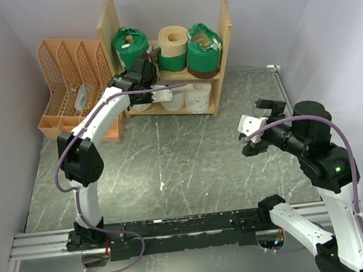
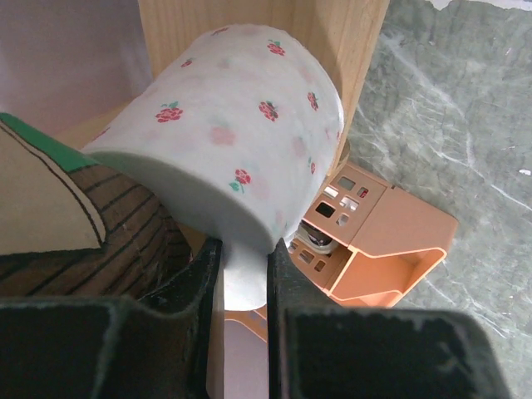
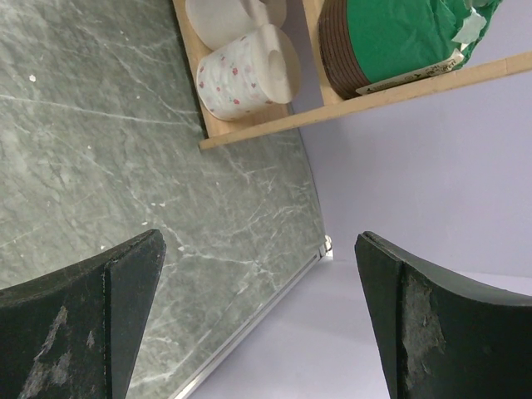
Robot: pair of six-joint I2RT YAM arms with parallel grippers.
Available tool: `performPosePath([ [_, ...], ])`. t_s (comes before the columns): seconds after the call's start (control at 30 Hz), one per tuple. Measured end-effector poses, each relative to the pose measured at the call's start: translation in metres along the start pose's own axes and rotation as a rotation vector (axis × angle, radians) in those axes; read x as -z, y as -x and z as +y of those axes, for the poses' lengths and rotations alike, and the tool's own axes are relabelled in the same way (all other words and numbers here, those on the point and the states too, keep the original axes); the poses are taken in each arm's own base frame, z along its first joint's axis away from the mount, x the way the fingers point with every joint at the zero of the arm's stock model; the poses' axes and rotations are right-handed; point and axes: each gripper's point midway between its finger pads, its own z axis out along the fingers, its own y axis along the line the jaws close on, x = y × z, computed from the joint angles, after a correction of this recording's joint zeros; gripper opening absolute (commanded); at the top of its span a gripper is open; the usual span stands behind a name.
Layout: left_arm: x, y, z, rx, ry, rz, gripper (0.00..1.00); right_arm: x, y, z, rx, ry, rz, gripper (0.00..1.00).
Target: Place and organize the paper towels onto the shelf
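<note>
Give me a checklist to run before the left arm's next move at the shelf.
1. Left tool pinching the held roll: ok, the fingers clamp its wall.
2. Held roll resting on a shelf board: cannot tell, its underside is hidden.
3. Held roll clear of the orange rack: cannot tell from the wrist view.
4. Room on the upper board: not ok, three rolls fill it.
5. Right tool open and empty: ok.
6. Right arm away from the shelf: ok.
</note>
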Motion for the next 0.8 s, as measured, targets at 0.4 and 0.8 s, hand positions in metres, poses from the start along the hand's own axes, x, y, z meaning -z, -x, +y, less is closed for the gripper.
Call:
performPosePath([
  [0.4,-0.012,0.004,-0.004,-0.012,0.026,-0.001,0.61,0.000,-0.001,0.000,0.000,-0.002,0.004,1.00],
  [0.8,0.020,0.015,0.003,-0.011,0.080,-0.044,0.98,-0.001,-0.001,0.000,-0.001,0.002,0.006,1.00],
])
